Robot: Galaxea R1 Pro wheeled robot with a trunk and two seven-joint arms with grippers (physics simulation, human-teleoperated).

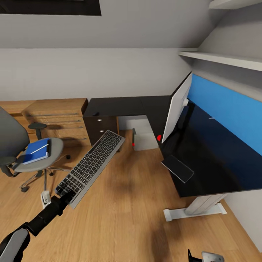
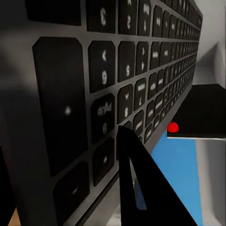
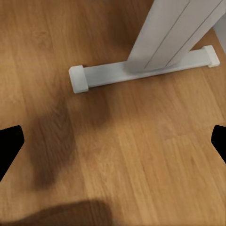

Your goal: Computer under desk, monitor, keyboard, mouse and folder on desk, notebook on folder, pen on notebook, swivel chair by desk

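A: Left end effector [image 1: 69,196] is clamping one short end of the keyboard [image 1: 91,162], carrying it over the floor, well short of the counter [image 1: 203,160].

B: I'd be lifting it above the counter edge, then setting it flat beside the monitor [image 1: 177,107], minding that stand [image 1: 177,168]. Right end effector [image 3: 113,141] is hanging spread wide, gripping nothing.

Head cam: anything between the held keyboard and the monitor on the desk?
Nothing solid: bare wooden floor lies beneath the gap between the silver-framed black-keyed keyboard in the left gripper and the white widescreen monitor; head view.
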